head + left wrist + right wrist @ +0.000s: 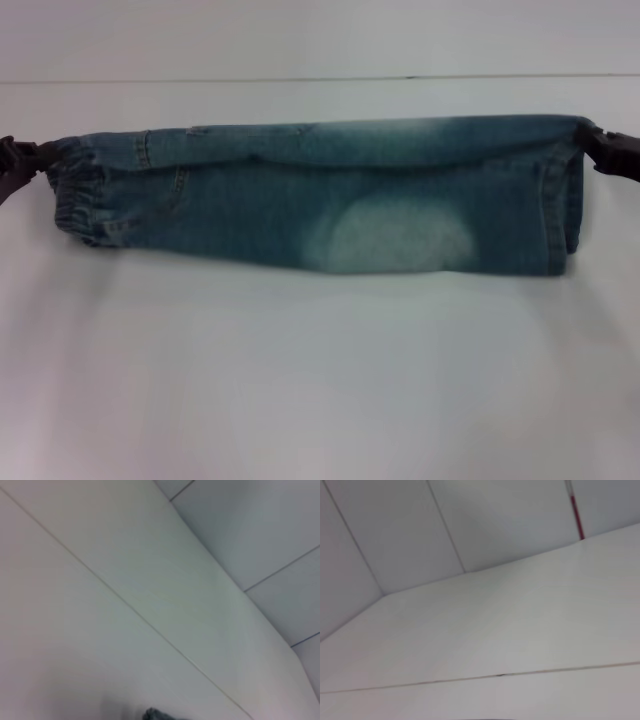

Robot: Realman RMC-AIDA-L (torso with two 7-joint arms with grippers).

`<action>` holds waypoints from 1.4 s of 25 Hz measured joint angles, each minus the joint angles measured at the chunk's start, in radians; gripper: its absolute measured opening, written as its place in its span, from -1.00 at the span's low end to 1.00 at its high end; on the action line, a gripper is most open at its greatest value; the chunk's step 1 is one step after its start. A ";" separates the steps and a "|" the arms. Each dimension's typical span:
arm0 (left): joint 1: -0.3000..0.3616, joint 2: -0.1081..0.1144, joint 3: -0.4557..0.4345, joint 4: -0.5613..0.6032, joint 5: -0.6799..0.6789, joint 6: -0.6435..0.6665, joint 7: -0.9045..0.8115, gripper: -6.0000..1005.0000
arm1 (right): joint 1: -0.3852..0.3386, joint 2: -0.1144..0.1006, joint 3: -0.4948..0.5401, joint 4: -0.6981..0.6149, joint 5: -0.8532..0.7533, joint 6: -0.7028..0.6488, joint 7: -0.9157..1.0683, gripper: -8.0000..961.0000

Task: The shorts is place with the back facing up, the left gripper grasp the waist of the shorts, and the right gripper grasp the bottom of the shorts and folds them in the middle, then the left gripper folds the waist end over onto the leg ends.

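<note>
Shorts [320,195] lie stretched across the white worktop [320,380] as a long narrow band, already doubled lengthwise, with the fold running along the far edge and a pale faded patch facing the head camera. The ruffled waist [80,195] sits at the robot's left and the stitched leg ends [562,200] at its right. Left end effector [30,160] meets the waist at its far corner and right end effector [605,150] meets the hem at its far corner, each apparently clamped on the denim, which would explain why the cloth is drawn so taut between them. This spread keeps the lengthwise fold flat and aligned, and, by my judgement, readies the waist end to be carried over onto the leg ends. Both wrist views show mostly bare worktop and wall.
</note>
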 joint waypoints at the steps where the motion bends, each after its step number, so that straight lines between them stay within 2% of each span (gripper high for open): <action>1: -0.001 -0.002 0.000 -0.004 -0.008 -0.006 0.012 -0.72 | 0.008 0.001 -0.001 0.001 0.000 0.015 -0.006 -0.96; 7: -0.022 -0.016 0.005 -0.024 -0.046 -0.054 0.080 -0.71 | 0.054 0.007 -0.016 0.005 -0.002 0.089 -0.034 -0.95; 16: -0.057 -0.020 0.012 -0.058 -0.052 -0.116 0.158 -0.69 | 0.119 0.010 -0.045 0.020 -0.003 0.196 -0.053 -0.95; 23: -0.060 -0.023 0.042 -0.073 -0.043 -0.160 0.169 -0.67 | 0.147 0.012 -0.112 0.070 -0.005 0.284 -0.052 -0.94; 27: -0.058 -0.024 0.060 -0.076 -0.044 -0.177 0.180 -0.66 | 0.150 0.012 -0.123 0.083 -0.001 0.295 -0.058 -0.62; 32: -0.053 -0.024 0.061 -0.075 -0.043 -0.181 0.190 -0.23 | 0.146 0.013 -0.123 0.083 -0.001 0.292 -0.056 -0.15; 35: -0.046 -0.015 0.061 -0.068 -0.043 -0.177 0.191 -0.12 | 0.139 0.013 -0.121 0.083 -0.001 0.267 -0.049 0.12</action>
